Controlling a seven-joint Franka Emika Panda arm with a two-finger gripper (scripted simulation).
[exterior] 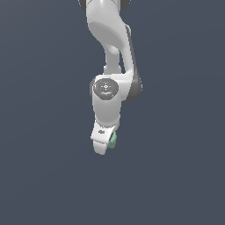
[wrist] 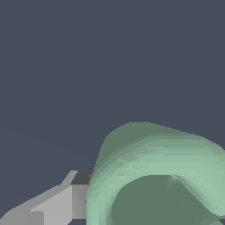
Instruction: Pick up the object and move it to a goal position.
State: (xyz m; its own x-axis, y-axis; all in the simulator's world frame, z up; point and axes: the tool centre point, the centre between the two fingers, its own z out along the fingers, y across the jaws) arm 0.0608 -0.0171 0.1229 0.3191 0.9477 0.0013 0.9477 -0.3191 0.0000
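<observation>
The object (exterior: pixel 113 140) is a small pale green rounded piece, peeking out beside the tip of my white gripper (exterior: pixel 104 145) on the exterior view's right. In the wrist view the object (wrist: pixel 154 176) fills the lower right of the frame close to the camera as a curved green ring with a hollow middle. One grey finger (wrist: pixel 61 202) shows beside it and touches its rim; the other finger is hidden behind the object. The gripper appears shut on the object, which hangs with nothing visible under it. The white arm (exterior: pixel 110 52) comes down from the top of the exterior view.
A plain dark blue-grey background (exterior: pixel 44 132) lies all around the arm in both views. No other objects, containers or edges show, and no goal marker is in view.
</observation>
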